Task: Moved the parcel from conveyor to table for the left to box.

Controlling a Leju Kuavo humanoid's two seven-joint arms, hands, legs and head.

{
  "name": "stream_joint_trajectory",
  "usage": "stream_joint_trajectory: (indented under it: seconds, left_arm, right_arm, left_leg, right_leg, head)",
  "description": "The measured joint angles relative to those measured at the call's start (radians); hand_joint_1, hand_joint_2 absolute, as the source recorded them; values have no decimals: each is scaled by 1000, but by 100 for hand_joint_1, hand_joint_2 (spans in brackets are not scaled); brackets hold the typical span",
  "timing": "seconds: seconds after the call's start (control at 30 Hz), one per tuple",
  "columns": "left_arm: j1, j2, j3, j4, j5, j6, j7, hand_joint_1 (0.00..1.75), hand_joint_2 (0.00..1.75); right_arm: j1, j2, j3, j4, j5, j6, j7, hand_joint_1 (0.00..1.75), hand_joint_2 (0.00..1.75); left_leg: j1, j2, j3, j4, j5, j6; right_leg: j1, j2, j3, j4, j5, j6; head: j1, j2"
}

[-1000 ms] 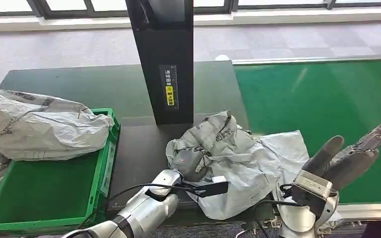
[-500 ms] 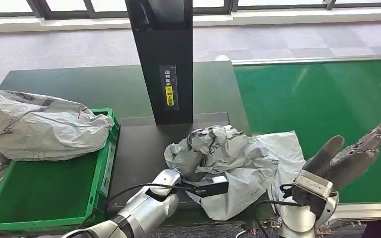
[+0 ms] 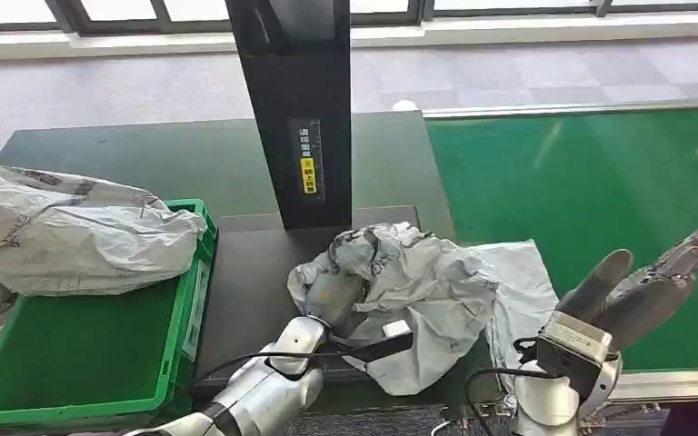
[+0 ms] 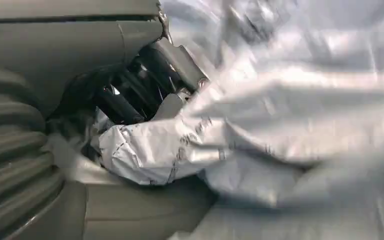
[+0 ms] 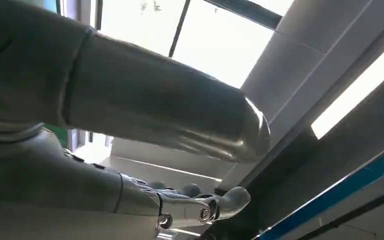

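The parcel (image 3: 418, 291), a crumpled grey plastic mailing bag, lies on the dark bench (image 3: 254, 272) just in front of the foot of the black post (image 3: 300, 109), with its flat tail spreading toward 3 o'clock over the edge of the green conveyor (image 3: 600, 200). The left hand (image 3: 332, 295) is at the parcel's 9 o'clock end, its fingers buried in the folds; in the left wrist view the dark fingers (image 4: 125, 100) are curled around a bunched wad of the parcel (image 4: 155, 150), so this hand grips the bag.

The right hand (image 3: 641, 291) hangs above the conveyor's near edge at about 4 o'clock from the parcel, well apart from it. Its fingers (image 3: 691, 250) are stretched out and spread, pointing toward 2 o'clock, and it holds nothing. In the right wrist view the thumb (image 5: 170, 115) and the fingers (image 5: 200, 205) lie straight against a bright window.

At 9 o'clock from the parcel a green crate (image 3: 191, 300) sits beside the bench, and a second grey bag (image 3: 82, 236) rests across its far rim. Beyond the bench is a grey carpeted floor (image 3: 509, 73).
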Motion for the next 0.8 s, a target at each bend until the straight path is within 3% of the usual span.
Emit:
stream_joint_trajectory:
  seconds: [0.07, 0.13, 0.27, 0.33, 0.53, 0.8]
  left_arm:
    - [87, 34, 48, -244, -93, 56, 26, 175, 175]
    - [164, 49, 115, -546, -101, 73, -34, 175, 175]
    - [238, 38, 283, -995, -21, 77, -311, 175, 175]
    - [271, 39, 372, -1158, 39, 77, -373, 175, 175]
    - [317, 44, 536, -1400, 159, 75, -445, 175, 175]
    - [345, 46, 650, -1512, 221, 71, -450, 175, 175]
  right_arm:
    - [1, 0, 0, 0, -4, 0, 0, 0, 0]
    - [1, 0, -5, 1, -8, 0, 0, 0, 0]
    - [1, 0, -18, 15, -15, 0, 0, 0, 0]
    - [3, 0, -26, 16, -23, 0, 0, 0, 0]
    - [7, 0, -46, 16, -30, 0, 0, 0, 0]
    - [22, 0, -51, 16, -27, -1, 0, 0, 0]
  left_leg:
    - [0, 3, -1, 0, 0, -1]
    - [0, 4, -6, 0, 1, -1]
    - [0, 5, -6, -1, -1, -3]
    - [0, 6, -6, -1, -1, -4]
    - [0, 4, -6, -1, -1, -4]
    - [0, 4, -6, -1, -1, -4]
  right_leg:
    - [0, 3, -4, 1, 1, -1]
    - [0, 5, -10, 2, 1, -1]
    - [1, 5, -11, 2, 0, -2]
    - [1, 6, -12, 2, -1, -3]
    - [2, 4, -11, 2, -2, -5]
    - [2, 4, -11, 2, -2, -5]
  head:
    - [0, 0]
    - [0, 0]
    - [0, 0]
    - [0, 0]
    - [0, 0]
    - [0, 0]
